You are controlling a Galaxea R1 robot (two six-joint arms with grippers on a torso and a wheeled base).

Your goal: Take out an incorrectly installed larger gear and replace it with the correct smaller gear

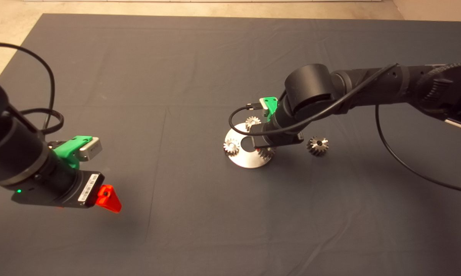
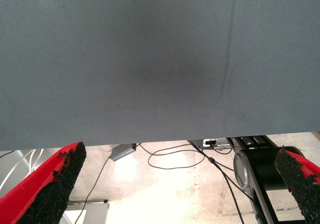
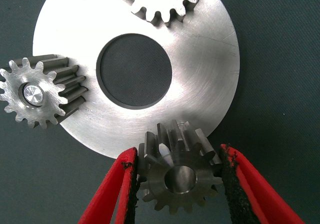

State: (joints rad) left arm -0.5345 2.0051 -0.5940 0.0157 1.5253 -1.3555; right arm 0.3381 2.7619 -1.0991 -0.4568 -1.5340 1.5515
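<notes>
A round steel plate (image 3: 210, 59) with a centre hole lies mid-mat. The smaller gear (image 3: 177, 176), dark grey, sits at the plate's rim between my right gripper's (image 3: 177, 184) red fingers, and both black pads touch its teeth. In the head view this gripper (image 1: 264, 152) is mostly hidden under its own wrist, over the plate's (image 1: 245, 159) right edge. The larger gear (image 1: 317, 145) lies alone on the mat just right of the plate. My left gripper (image 1: 108, 197) hangs open at the lower left, holding nothing.
Two paler small gears (image 3: 35, 92) (image 3: 160, 2) sit on pins at the plate's rim, seen in the head view at its left (image 1: 231, 147) and far side (image 1: 252, 122). The left wrist view shows the mat's edge (image 2: 150, 141) and floor cables beyond it.
</notes>
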